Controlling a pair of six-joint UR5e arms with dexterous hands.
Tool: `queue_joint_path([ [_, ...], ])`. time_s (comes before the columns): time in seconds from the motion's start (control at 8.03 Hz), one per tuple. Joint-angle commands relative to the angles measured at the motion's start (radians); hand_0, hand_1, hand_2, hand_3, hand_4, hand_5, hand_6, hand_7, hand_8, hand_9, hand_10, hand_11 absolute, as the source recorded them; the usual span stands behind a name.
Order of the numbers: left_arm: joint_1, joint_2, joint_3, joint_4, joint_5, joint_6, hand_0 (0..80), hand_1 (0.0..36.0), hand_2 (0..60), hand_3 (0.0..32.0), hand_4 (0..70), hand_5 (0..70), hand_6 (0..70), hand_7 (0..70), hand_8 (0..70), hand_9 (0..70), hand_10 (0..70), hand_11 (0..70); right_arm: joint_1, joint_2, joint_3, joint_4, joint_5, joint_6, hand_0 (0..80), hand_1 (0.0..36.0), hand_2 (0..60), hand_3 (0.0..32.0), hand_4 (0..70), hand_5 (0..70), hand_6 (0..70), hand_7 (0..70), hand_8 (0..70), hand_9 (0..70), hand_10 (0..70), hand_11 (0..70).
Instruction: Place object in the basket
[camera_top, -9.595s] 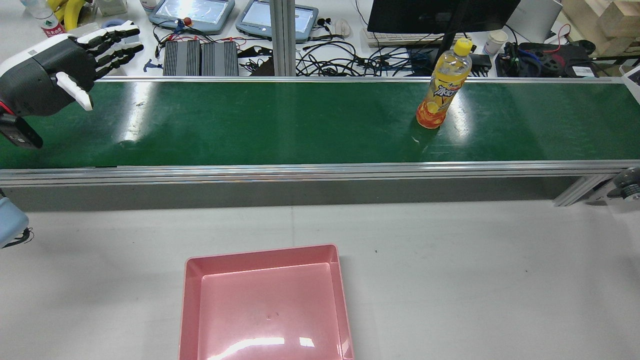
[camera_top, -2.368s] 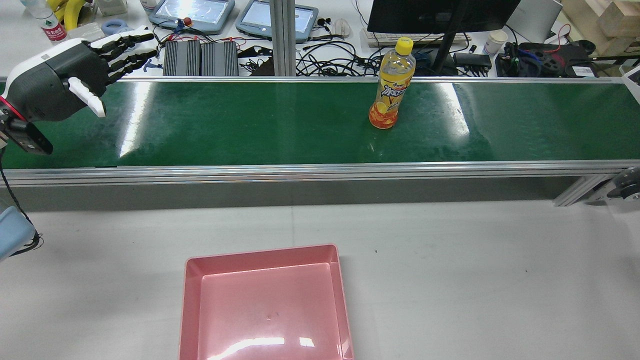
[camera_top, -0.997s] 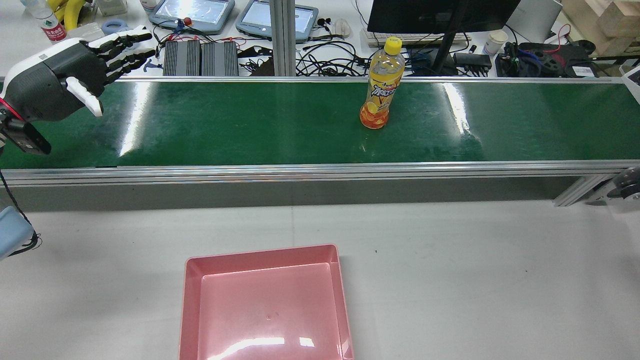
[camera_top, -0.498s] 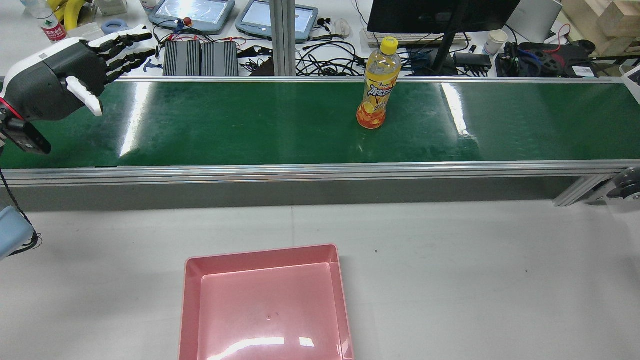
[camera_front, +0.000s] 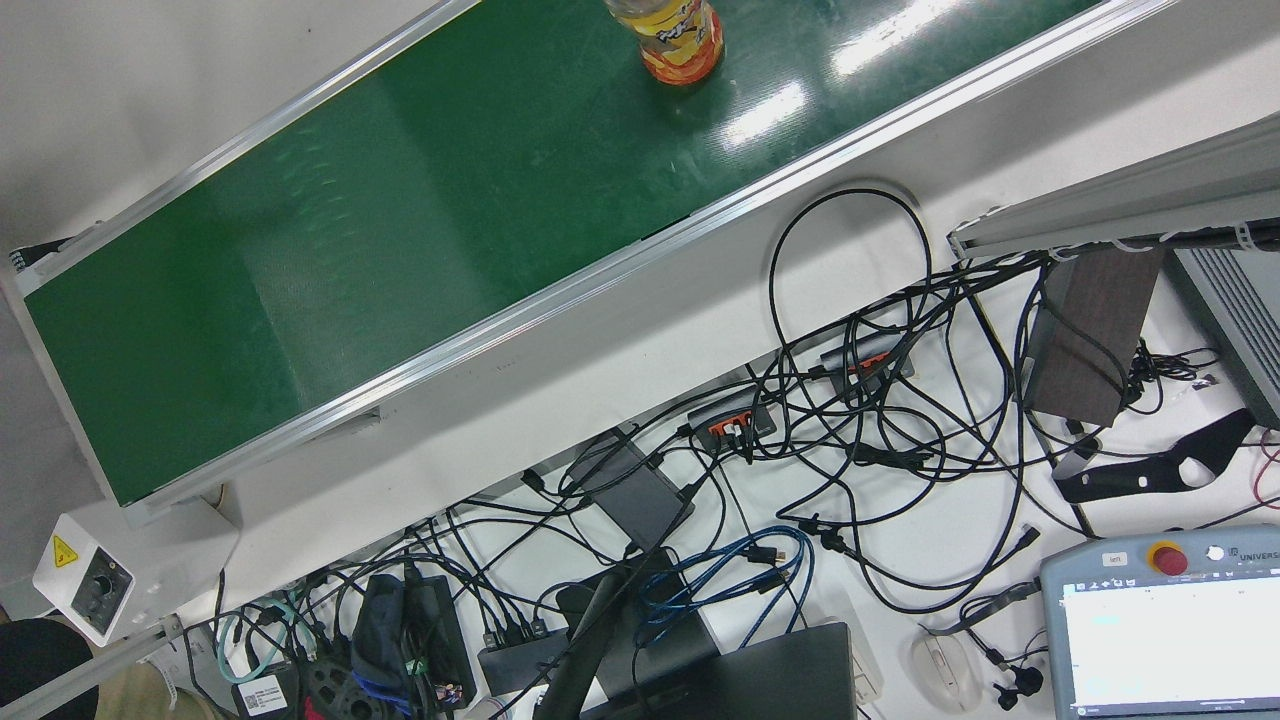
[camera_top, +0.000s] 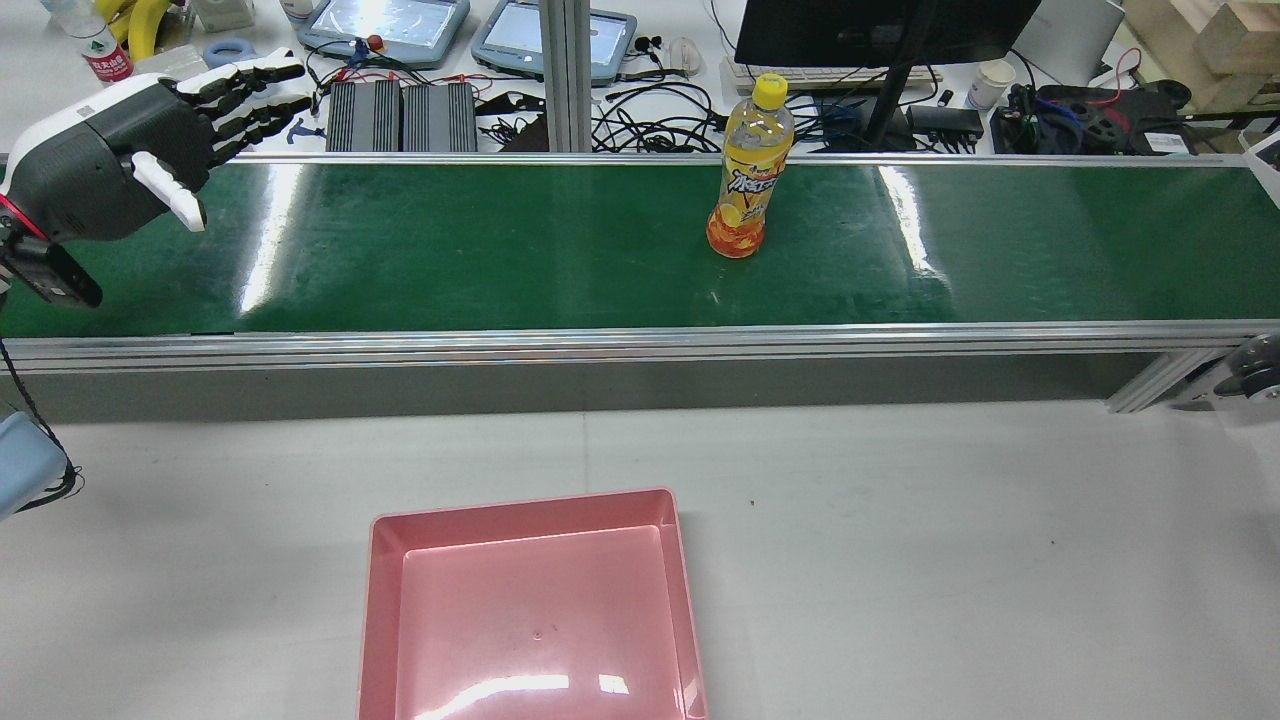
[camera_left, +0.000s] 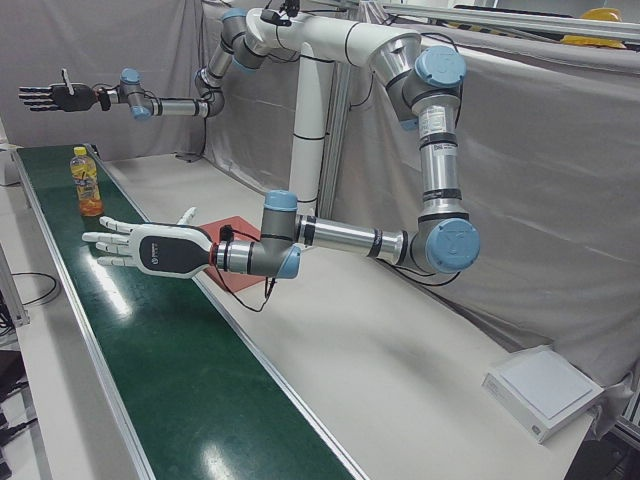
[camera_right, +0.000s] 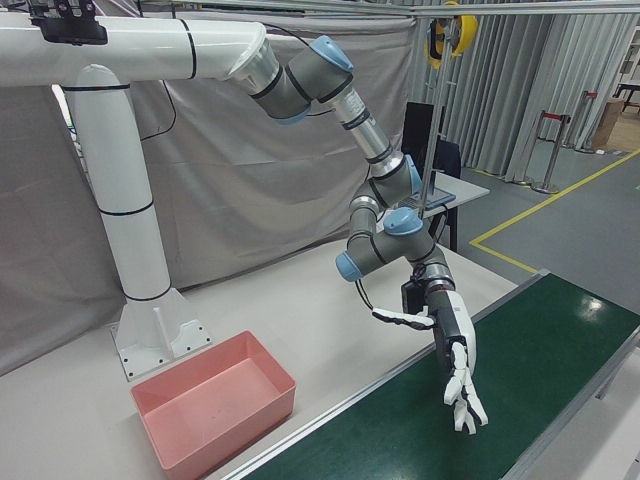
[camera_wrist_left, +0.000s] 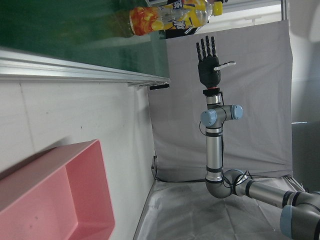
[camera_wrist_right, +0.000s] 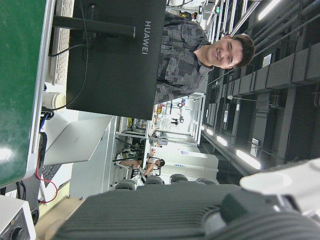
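Note:
An orange drink bottle (camera_top: 745, 180) with a yellow cap stands upright on the green conveyor belt (camera_top: 480, 250). It also shows in the front view (camera_front: 678, 40), the left-front view (camera_left: 88, 182) and the left hand view (camera_wrist_left: 170, 15). My left hand (camera_top: 120, 170) hovers open over the belt's left end, far from the bottle, fingers stretched toward it (camera_left: 140, 248) (camera_right: 452, 360). My right hand (camera_left: 55, 97) is open and raised high beyond the bottle (camera_wrist_left: 207, 62). The pink basket (camera_top: 520, 505) sits empty on the grey table, nearer than the belt (camera_right: 200, 378).
Beyond the belt lies a bench crowded with cables (camera_top: 660, 110), a monitor (camera_top: 880, 30), teach pendants (camera_top: 385, 25) and power bricks (camera_top: 400, 115). An aluminium rail (camera_top: 640, 340) borders the belt. A person (camera_wrist_right: 200, 50) stands behind the monitor.
The bottle has travelled left along the belt, toward my left hand. My left hand has stayed almost still in the last second.

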Motion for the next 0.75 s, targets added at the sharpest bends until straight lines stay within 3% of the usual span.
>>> queue_joint_path([
  [0.0,0.002,0.001,0.000,0.000,0.000,0.003,58.3,1.8,0.0,2.4,11.9,15.7,0.0,0.7,8.8,11.9,2.0,4.2,-0.001,0.000,-0.001,-0.001,0.000,0.000,0.0,0.0,0.0,0.0,0.0,0.0,0.0,0.0,0.0,0.0,0.0,0.0],
  [0.62,-0.001,0.001,0.000,0.002,0.000,0.003,58.7,1.9,0.0,2.4,11.9,16.3,0.0,0.7,9.0,12.3,2.0,4.1,-0.001,0.000,-0.001,-0.001,0.000,0.000,0.0,0.0,0.0,0.0,0.0,0.0,0.0,0.0,0.0,0.0,0.0,0.0],
])
